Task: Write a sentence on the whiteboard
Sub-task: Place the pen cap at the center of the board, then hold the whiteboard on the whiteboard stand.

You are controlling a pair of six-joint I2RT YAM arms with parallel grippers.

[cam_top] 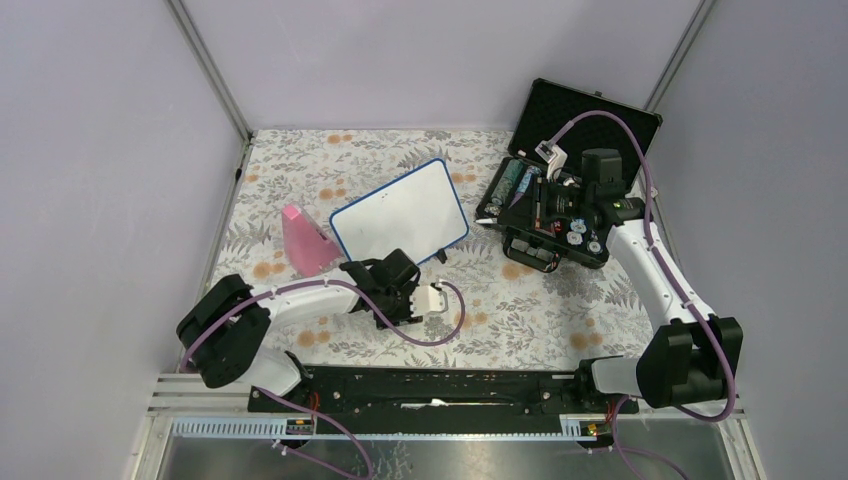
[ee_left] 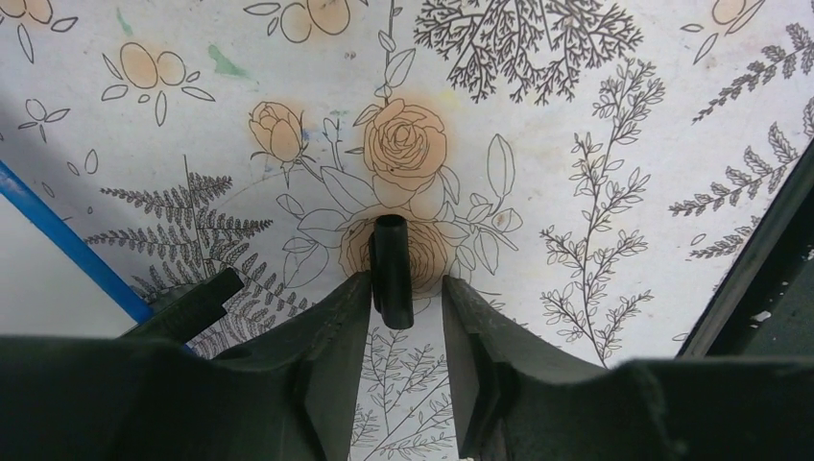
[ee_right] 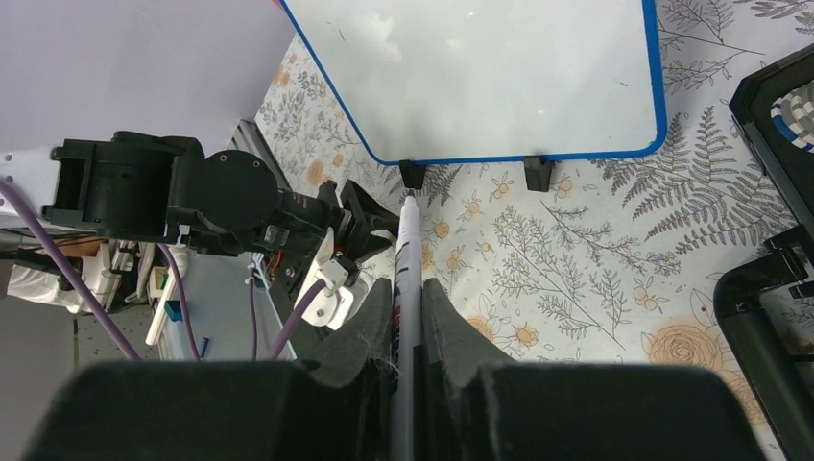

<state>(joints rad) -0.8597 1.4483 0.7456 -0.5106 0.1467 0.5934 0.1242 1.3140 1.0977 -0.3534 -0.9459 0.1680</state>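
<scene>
The whiteboard lies blank at the table's middle; no sentence shows on it. It also shows blank in the right wrist view, and its blue edge shows in the left wrist view. My right gripper, over the black case in the top view, is shut on a white marker whose tip points toward the board's clip feet. My left gripper is open just in front of the board. A black cap sits between its fingertips, against the left finger.
A pink wedge-shaped object stands left of the board. The open foam-lined case holds several small items at the back right. The table's front edge shows in the left wrist view. The cloth is floral. Purple cables trail from both arms.
</scene>
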